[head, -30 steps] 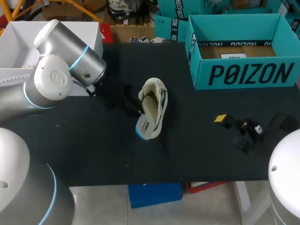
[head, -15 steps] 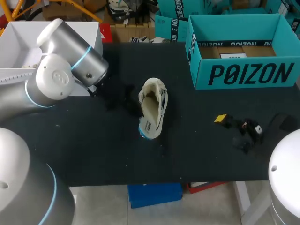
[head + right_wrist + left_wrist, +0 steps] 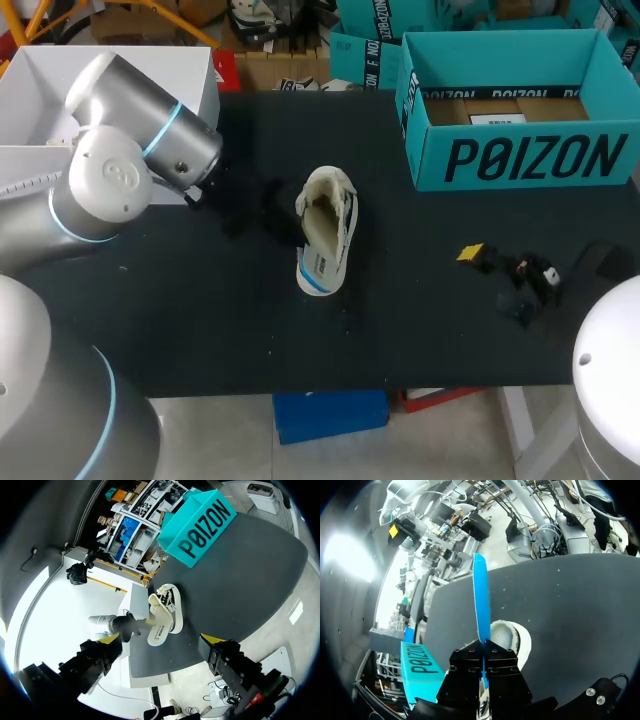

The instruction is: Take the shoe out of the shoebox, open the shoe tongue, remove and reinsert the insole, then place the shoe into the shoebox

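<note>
Centrally, the left gripper (image 3: 483,666) clamps the blue-edged insole (image 3: 481,597) at the white sneaker (image 3: 327,232); the right gripper (image 3: 161,638) stands spread wide.

We see a matt black desk (image 3: 200,300), a cloth shoe (image 3: 343,215) with fleecy lining, its smooth insole (image 3: 318,270), and a smooth cardboard box (image 3: 530,160) at two o'clock.

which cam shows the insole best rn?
Head view: the insole's heel end shows, against the shoe. Left wrist view shows only its blue edge, pinched in the left gripper. Right wrist view shows it small, far off.
</note>
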`<state>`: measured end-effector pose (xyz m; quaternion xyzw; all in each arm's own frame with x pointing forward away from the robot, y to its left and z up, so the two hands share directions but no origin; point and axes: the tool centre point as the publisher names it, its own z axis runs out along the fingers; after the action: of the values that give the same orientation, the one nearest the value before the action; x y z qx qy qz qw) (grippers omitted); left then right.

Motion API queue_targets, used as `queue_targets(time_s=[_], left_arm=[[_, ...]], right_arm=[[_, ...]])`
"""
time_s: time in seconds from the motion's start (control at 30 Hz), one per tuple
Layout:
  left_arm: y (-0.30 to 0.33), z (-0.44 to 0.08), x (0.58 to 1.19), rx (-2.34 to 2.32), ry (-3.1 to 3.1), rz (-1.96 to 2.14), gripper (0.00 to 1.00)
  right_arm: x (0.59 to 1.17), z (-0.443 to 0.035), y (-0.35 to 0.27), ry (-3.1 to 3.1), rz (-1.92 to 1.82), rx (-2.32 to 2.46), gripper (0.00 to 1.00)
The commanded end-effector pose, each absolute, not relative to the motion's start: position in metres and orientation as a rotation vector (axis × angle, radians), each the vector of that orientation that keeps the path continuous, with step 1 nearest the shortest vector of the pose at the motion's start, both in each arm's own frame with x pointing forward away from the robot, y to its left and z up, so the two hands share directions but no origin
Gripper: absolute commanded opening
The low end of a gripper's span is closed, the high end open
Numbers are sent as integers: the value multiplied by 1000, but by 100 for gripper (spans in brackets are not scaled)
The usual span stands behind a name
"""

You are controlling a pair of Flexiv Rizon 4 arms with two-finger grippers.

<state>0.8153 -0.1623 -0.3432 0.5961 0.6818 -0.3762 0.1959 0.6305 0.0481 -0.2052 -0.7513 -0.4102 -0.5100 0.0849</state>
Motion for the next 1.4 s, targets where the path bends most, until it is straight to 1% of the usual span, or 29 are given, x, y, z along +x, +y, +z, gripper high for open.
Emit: queue_targets(time_s=[0.03,0.23,0.47,0.93,1.4], left_arm=[[-160,-342,809,1641,1883,-1067,0],[-163,-340,808,1612,1832,-1126,0],[-162,-350,805,1611,1837,-1162,0],[-159,-346,823,1667,1859,-1034,0],[-150,-355,832,1674,1873,-946,0]], right_arm=[[630,-206,44,-1435,-941,-1805,100],[630,-206,44,-1435,-941,-1805,100],[630,-206,44,-1435,-941,-1805,100],[630,-206,44,-1435,-941,-1805,100],[630,-206,44,-1435,-941,-1805,100]])
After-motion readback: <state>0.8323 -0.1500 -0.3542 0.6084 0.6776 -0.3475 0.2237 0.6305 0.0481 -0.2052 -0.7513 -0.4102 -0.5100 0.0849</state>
